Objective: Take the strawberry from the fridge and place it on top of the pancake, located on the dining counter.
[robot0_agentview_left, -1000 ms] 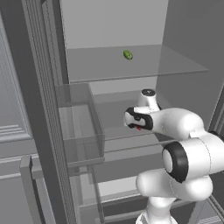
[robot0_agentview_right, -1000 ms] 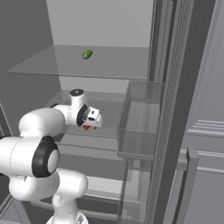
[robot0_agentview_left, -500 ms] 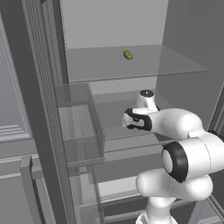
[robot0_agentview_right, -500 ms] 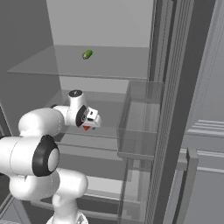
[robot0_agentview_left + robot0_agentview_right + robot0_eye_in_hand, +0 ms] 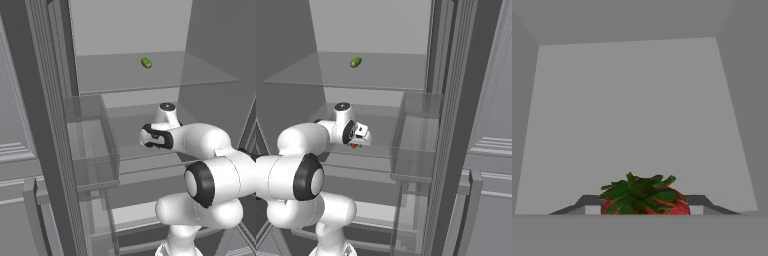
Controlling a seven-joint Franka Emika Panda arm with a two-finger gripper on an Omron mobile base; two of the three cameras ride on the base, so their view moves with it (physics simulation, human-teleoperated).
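Strawberry [image 5: 644,197] with a green leafy top sits low in the hand view, framed on both sides by the two dark fingertips [image 5: 587,204] of the gripper [image 5: 356,144], which have narrowed in around it — whether they actually press on the fruit cannot be told. From the right base view it shows as a small red speck [image 5: 354,145] tucked under the gripper, just above a glass shelf [image 5: 131,155] in the middle of the open fridge [image 5: 376,30]. The white arm [image 5: 200,142] reaches forward into the pale grey interior at that shelf's height. One shelf higher [image 5: 110,75], well apart from the gripper, lies a small green oblong fruit [image 5: 146,62]. A clear door bin [image 5: 92,150] hangs on the open door to the left — a matching clear bin [image 5: 413,150] shows on the right side from the other camera.
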